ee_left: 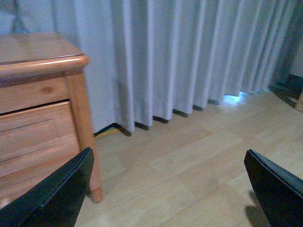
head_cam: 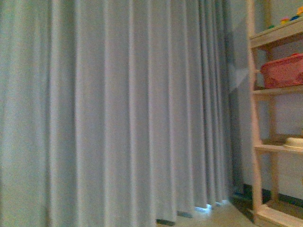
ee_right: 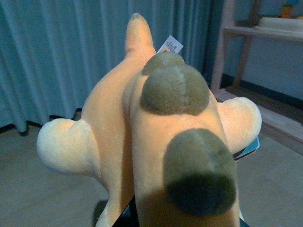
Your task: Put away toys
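Right tool [ee_right: 130,215]: clamped on soft orange-yellow plush animal [ee_right: 142,123].
Left tool [ee_left: 168,156]: open, empty.
Best move: probably carry it steadily toward pale wooden shelf [head_cam: 256,118].

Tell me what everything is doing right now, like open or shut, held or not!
plush toy: held up off the floor by the right hand, which is hidden under it.
left hand: open, holding nothing.
curtain: drawn shut.
drawer: shut.
pink basket: sitting on the shelf.
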Motion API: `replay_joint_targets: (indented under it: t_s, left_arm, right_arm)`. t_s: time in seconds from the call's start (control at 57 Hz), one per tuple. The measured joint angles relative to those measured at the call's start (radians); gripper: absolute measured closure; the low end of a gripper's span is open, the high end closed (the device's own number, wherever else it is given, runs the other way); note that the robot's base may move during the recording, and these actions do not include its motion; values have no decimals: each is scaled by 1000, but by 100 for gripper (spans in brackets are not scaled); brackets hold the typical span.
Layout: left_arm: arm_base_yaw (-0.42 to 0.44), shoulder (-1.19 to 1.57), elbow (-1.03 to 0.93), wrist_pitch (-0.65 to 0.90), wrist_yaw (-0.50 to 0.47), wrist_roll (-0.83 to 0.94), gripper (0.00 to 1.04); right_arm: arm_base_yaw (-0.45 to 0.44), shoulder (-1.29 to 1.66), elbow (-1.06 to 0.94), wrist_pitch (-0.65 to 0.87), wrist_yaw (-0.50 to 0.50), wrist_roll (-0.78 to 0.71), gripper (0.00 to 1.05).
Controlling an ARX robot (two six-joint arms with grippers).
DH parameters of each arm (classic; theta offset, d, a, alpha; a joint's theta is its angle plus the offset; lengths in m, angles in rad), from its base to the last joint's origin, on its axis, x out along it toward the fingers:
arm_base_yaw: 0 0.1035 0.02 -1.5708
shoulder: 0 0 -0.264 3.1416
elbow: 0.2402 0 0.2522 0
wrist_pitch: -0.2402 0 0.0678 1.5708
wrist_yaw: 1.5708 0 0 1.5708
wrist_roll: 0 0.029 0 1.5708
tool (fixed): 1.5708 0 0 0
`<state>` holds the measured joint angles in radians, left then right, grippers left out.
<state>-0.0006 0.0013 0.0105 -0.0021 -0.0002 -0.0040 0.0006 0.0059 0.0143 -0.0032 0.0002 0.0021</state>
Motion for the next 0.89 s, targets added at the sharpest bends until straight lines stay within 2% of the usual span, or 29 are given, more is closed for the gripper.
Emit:
replay_joint_targets:
  t_s: [0.894]
  left_arm:
    - [-2, 0, 0, 0, 4, 0, 6]
  right_arm:
    - [-2, 0, 0, 0, 11, 0, 98]
